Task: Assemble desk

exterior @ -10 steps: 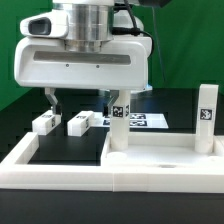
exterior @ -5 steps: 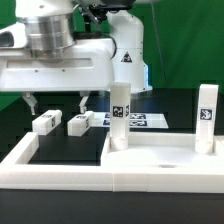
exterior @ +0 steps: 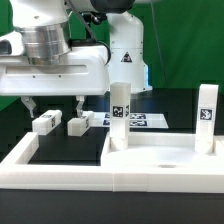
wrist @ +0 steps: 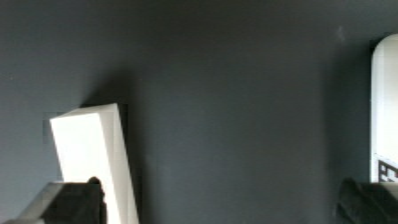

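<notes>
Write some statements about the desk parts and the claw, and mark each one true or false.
1. Two upright legs stand at the tabletop panel. True.
2. The claw is clamped on a leg. False: it is open and empty, with nothing between its fingers.
3. Two loose legs lie on the black surface. True.
4. The loose legs lie to the exterior view's right of the tabletop panel. False: they lie to its left, below the claw.
</notes>
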Robot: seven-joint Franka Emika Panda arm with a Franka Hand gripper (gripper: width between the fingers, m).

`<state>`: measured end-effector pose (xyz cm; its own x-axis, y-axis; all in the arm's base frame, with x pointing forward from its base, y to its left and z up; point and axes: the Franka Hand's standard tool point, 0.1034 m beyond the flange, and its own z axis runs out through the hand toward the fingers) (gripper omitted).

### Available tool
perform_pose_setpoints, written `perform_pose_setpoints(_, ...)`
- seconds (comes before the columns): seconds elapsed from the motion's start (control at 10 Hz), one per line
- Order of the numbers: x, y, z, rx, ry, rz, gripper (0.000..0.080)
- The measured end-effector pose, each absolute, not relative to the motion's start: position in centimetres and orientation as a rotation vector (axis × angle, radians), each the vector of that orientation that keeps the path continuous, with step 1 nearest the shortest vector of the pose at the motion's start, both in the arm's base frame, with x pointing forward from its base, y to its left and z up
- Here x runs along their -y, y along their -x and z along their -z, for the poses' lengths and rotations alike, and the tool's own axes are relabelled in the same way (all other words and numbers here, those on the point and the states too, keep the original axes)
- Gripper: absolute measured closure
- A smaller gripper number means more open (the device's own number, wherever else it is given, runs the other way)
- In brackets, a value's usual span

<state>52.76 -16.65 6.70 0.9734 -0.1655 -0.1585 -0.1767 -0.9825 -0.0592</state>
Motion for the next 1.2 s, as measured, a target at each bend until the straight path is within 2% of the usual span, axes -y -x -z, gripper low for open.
perform_pose_setpoints(0.4, 17.7, -47.5, -4.5, -0.457, 2.923, -0.356, 0.0151)
perform_pose_setpoints(0.7, 17.6, -47.8, -4.6, -0.443, 2.919, -0.382, 0.0151)
perform_pose_setpoints(1.2, 15.8, -45.8, -4.1, -0.42, 2.733, -0.758, 0.0151)
